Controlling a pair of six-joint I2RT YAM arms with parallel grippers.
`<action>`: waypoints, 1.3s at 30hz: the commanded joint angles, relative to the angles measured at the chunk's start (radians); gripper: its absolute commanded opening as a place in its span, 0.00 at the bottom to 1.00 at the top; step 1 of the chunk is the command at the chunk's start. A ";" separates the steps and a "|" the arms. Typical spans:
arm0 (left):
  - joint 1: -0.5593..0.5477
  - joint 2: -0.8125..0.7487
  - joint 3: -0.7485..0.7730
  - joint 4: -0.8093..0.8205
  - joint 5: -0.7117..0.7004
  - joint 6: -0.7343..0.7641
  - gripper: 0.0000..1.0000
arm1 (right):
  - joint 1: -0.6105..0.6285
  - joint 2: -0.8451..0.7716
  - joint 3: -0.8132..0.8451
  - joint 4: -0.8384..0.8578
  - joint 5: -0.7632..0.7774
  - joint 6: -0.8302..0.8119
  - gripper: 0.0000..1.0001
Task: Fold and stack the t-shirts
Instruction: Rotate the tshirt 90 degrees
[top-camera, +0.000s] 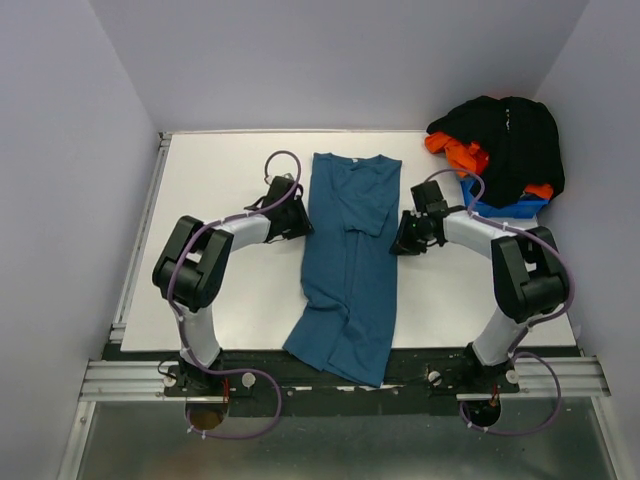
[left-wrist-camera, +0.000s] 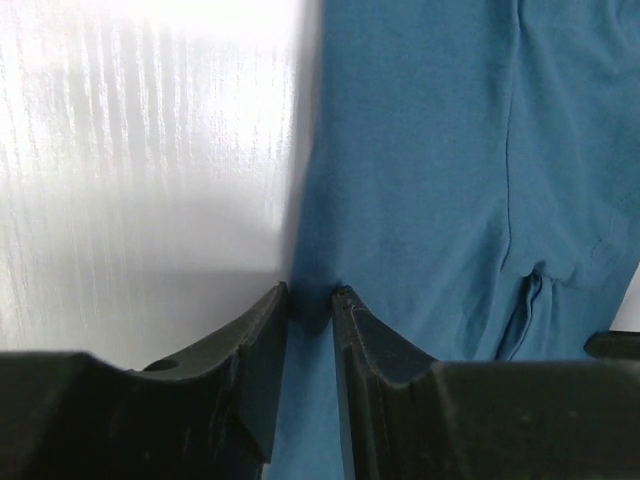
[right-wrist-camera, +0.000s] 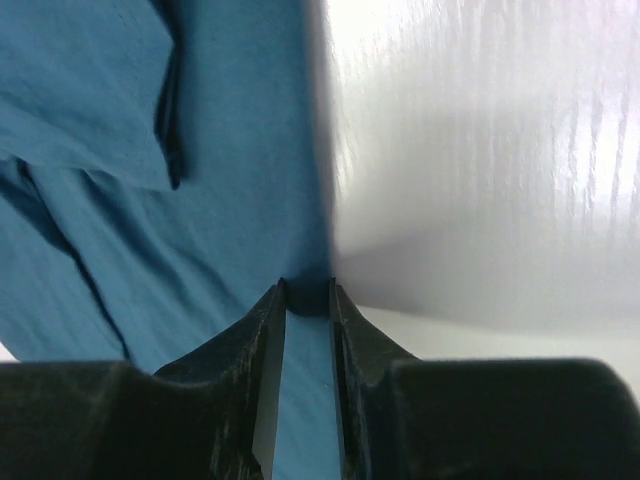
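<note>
The teal-blue cloth t-shirt (top-camera: 350, 260), folded narrow, hangs its hem over the white desk's (top-camera: 220, 300) near edge and runs up the middle. Midway, the left end effector (left-wrist-camera: 310, 295) pinches its left edge, jaws nearly closed; the right end effector (right-wrist-camera: 307, 290) pinches the right edge likewise. Far right, a crumpled black t-shirt (top-camera: 515, 140) and bright orange t-shirt (top-camera: 455, 152) heap over a small blue plastic bin (top-camera: 500, 208).

Teal shirt (top-camera: 350, 260) is plain, same blue-green all over. Table (top-camera: 220, 180) is white. Then a black shirt (top-camera: 515, 140), a bright orange shirt (top-camera: 455, 152) and a blue bin (top-camera: 500, 208). Left gripper (left-wrist-camera: 310, 293) and right gripper (right-wrist-camera: 307, 287) are matte black, cables (top-camera: 283, 157) purple, walls (top-camera: 350, 60) pale greyish lavender.
</note>
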 joint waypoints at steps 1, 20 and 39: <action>0.020 0.035 0.033 0.004 0.038 0.012 0.37 | -0.002 0.062 0.056 -0.010 0.019 0.011 0.30; 0.106 0.204 0.213 -0.019 0.012 -0.051 0.00 | -0.012 0.361 0.520 -0.200 0.075 0.020 0.01; 0.169 0.281 0.274 0.071 0.095 -0.053 0.35 | -0.029 0.439 0.671 -0.247 0.042 0.033 0.26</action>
